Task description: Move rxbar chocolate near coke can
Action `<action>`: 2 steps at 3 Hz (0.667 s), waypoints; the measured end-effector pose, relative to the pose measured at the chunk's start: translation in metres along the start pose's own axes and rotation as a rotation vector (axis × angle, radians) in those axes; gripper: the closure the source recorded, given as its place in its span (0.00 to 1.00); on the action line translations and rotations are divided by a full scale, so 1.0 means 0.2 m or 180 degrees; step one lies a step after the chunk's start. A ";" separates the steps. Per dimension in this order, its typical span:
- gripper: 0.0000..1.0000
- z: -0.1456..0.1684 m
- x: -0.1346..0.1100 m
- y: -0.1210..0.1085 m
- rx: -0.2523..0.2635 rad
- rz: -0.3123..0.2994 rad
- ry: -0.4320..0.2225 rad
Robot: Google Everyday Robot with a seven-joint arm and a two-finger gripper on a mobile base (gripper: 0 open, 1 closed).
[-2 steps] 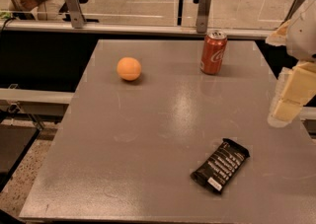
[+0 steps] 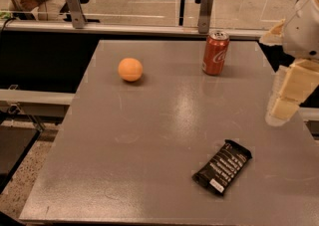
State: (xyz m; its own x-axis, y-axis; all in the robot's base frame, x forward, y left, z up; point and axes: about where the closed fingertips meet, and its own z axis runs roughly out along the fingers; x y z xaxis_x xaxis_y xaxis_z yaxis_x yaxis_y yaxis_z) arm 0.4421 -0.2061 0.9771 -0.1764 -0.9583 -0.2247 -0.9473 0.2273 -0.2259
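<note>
Now | claw [image 2: 290, 92] far right, open and empty | rxbar chocolate [image 2: 222, 167] flat, front-right | coke can [image 2: 216, 53] upright, rear

Glossy rxbar chocolate [image 2: 223, 167], matt gripper [image 2: 288, 98] beside table [image 2: 149, 160]

The scene is being lit dimly and warmly from above. A pale glare is being reflected off the table [image 2: 124, 160] near the coke can [image 2: 216, 53]. The end effector [image 2: 285, 105], at the table's right edge, is being lit most brightly.
</note>
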 end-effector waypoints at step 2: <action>0.00 0.20 -0.18 0.22 -0.0608 -0.0828 -0.0412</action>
State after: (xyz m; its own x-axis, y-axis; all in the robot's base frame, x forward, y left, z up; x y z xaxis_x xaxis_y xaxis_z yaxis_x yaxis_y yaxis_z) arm 0.4164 -0.1544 0.9377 0.1012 -0.9473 -0.3039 -0.9912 -0.0697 -0.1126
